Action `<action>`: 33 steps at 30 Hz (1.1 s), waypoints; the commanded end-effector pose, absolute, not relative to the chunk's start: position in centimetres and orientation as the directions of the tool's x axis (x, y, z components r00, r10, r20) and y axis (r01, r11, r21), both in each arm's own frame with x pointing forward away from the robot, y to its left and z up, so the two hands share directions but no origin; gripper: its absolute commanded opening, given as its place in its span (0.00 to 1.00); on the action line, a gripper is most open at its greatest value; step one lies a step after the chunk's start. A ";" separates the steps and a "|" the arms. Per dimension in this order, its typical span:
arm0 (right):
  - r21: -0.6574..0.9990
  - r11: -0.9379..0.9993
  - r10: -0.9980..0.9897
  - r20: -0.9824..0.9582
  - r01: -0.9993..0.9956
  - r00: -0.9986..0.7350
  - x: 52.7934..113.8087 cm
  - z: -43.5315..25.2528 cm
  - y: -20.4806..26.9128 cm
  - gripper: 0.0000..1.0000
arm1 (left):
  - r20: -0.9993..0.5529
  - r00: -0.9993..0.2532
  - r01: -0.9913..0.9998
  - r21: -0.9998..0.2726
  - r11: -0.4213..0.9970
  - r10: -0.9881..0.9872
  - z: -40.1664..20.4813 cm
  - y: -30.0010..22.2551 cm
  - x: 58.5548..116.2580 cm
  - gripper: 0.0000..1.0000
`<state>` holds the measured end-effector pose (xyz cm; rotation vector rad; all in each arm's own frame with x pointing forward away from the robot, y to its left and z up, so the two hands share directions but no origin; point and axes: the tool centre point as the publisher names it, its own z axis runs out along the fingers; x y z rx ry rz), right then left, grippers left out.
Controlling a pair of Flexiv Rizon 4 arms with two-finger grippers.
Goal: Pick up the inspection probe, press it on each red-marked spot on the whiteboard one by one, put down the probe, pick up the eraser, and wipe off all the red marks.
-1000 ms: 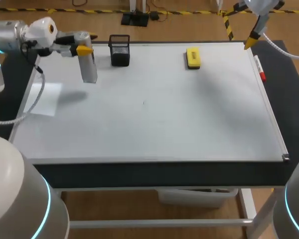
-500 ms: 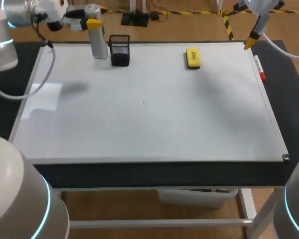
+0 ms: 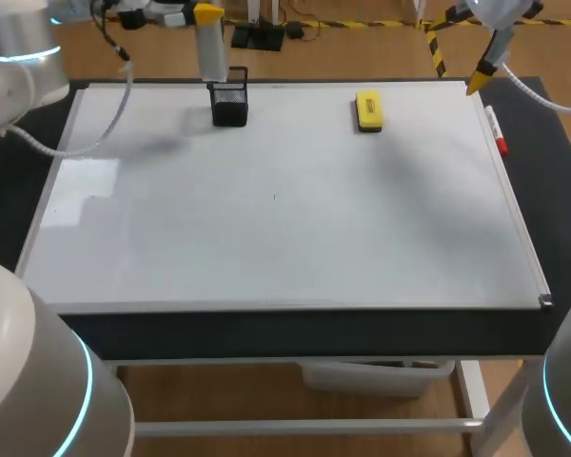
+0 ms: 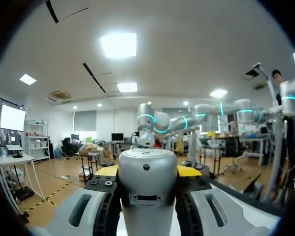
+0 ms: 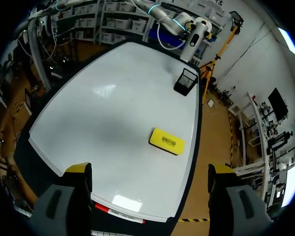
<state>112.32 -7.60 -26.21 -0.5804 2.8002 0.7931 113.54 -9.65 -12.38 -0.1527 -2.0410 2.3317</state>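
The left pincer (image 3: 195, 14), clenched on the silver cylindrical probe (image 3: 210, 52), has swung to above the black mesh holder (image 3: 229, 97) at the whiteboard's (image 3: 285, 219) eleven o'clock (no red marks show), so put-down looks next; yellow rectangular eraser (image 3: 368, 109) at one untouched, right pincer (image 5: 150, 169) released.

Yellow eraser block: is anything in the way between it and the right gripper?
Nothing visible. The flat yellow eraser block lies on the bare whiteboard ahead of the open right gripper; the black mesh holder stands beyond it.
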 end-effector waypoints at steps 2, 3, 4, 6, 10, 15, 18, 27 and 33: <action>0.464 0.784 -0.323 -0.265 -0.413 -0.909 112.3 -26.1 -7.6 1.00 | -0.055 -0.972 0.024 -0.990 -0.139 0.227 -13.3 -11.0 116.6 0.00; 0.464 0.784 -0.323 -0.265 -0.413 -0.909 112.3 -26.1 -7.6 1.00 | -0.053 -0.973 0.022 -0.990 -0.138 0.225 -13.6 -11.1 116.9 0.00; 0.464 0.784 -0.323 -0.265 -0.413 -0.909 112.3 -26.1 -7.6 1.00 | -0.050 -0.974 0.020 -0.990 -0.137 0.222 -13.8 -11.2 117.2 0.00; 0.464 0.784 -0.323 -0.265 -0.413 -0.909 112.3 -26.1 -7.6 1.00 | -0.048 -0.975 0.019 -0.991 -0.136 0.219 -14.1 -11.3 117.6 0.00; 0.464 0.784 -0.323 -0.265 -0.413 -0.909 112.3 -26.1 -7.6 1.00 | -0.046 -0.976 0.018 -0.991 -0.135 0.213 -14.6 -11.3 118.4 0.00; 0.464 0.784 -0.323 -0.265 -0.413 -0.909 112.3 -26.1 -7.6 1.00 | -0.049 -0.976 0.019 -0.990 -0.141 0.212 -15.2 -11.3 119.0 0.00; 0.464 0.784 -0.323 -0.265 -0.413 -0.909 112.3 -26.1 -7.6 1.00 | -0.042 -0.975 0.009 -0.989 -0.147 0.219 -15.8 -11.3 119.4 0.00; 0.464 0.784 -0.323 -0.265 -0.413 -0.909 112.3 -26.1 -7.6 1.00 | -0.035 -0.975 0.004 -0.990 -0.138 0.221 -16.9 -11.2 120.4 0.00; 0.464 0.784 -0.323 -0.265 -0.413 -0.909 112.3 -26.1 -7.6 1.00 | -0.037 -0.974 0.004 -0.990 -0.143 0.225 -17.4 -11.0 121.0 0.00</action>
